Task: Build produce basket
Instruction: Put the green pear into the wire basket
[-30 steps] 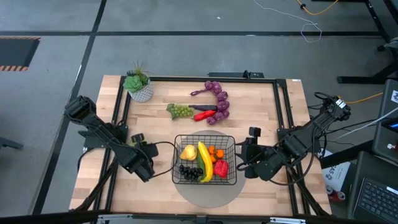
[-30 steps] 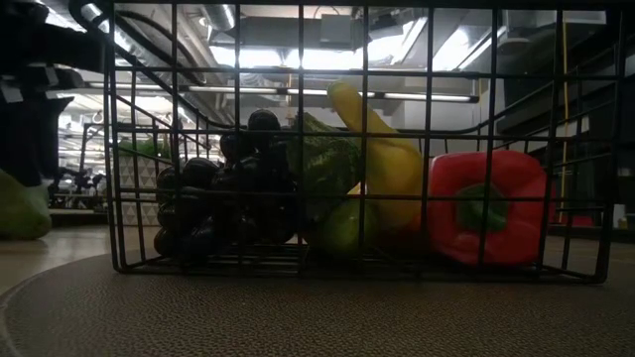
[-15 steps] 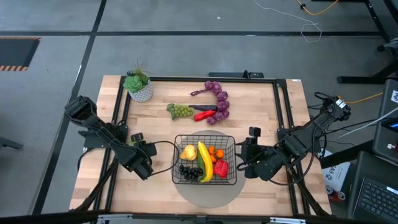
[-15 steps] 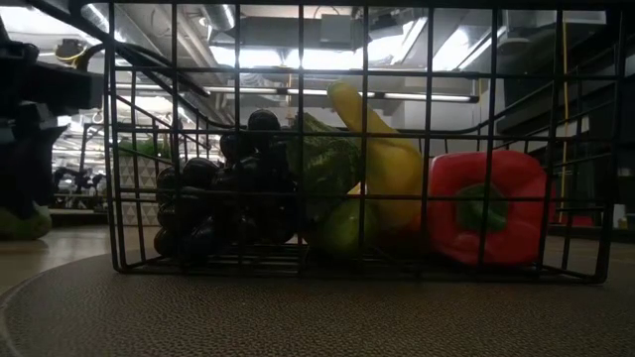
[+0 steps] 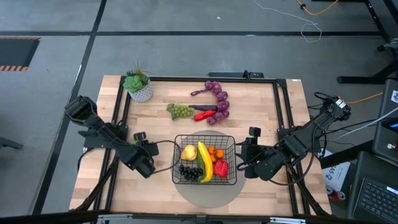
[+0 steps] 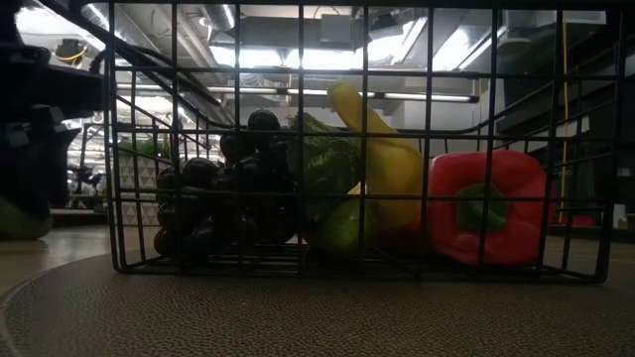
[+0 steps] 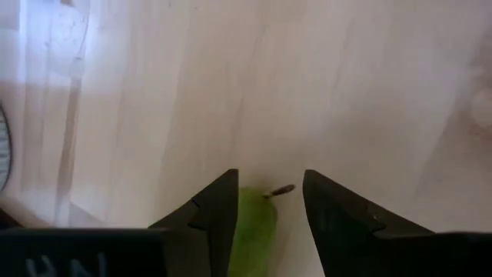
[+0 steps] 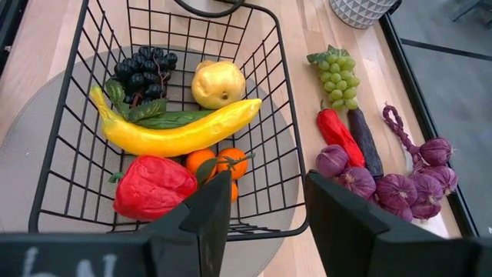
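Note:
The black wire basket (image 5: 205,159) stands on a round grey mat and holds a banana (image 8: 181,131), dark grapes (image 8: 142,68), a yellow pear-shaped fruit (image 8: 217,83), oranges (image 8: 217,163), a cucumber and a red pepper (image 8: 154,187). A green pear (image 7: 254,231) lies on the table left of the basket. My left gripper (image 7: 269,181) is open, low over the pear with a finger on each side of it. The gripper hides the pear in the high view and most of it in the low view (image 6: 12,220). My right gripper (image 8: 269,181) is open and waits right of the basket.
Green grapes (image 5: 180,111), a red chilli (image 5: 204,116), a dark long vegetable (image 5: 205,108) and a purple bunch (image 5: 219,99) lie on the table beyond the basket. A potted succulent (image 5: 139,87) stands at the far left corner. Bare wood shows left of the basket.
My left gripper has come down toward the table over the green pear. In the low view it now covers most of the pear. The pear, the basket and my right arm have kept still.

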Available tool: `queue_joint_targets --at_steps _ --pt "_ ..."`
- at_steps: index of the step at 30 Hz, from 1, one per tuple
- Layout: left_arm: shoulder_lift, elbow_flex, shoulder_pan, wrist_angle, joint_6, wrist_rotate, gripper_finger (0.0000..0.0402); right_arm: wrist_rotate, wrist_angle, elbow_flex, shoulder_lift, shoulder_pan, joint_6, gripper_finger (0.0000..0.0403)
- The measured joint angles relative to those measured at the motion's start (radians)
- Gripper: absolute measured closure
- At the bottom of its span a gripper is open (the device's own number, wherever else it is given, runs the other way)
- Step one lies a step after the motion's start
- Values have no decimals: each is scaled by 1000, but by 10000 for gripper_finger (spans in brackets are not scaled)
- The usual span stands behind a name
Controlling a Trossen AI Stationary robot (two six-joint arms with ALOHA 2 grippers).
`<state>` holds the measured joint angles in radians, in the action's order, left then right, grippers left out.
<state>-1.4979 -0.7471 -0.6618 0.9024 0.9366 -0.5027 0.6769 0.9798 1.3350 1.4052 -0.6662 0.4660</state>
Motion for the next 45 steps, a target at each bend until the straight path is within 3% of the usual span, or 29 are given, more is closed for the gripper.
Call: queue_joint_targets --at_steps 17,45 --pt "0 0 35 -52 -59 105 260 0 0 0 0 0 0 238" --pt "0 62 35 -100 -57 78 272 0 0 0 0 0 3 237"
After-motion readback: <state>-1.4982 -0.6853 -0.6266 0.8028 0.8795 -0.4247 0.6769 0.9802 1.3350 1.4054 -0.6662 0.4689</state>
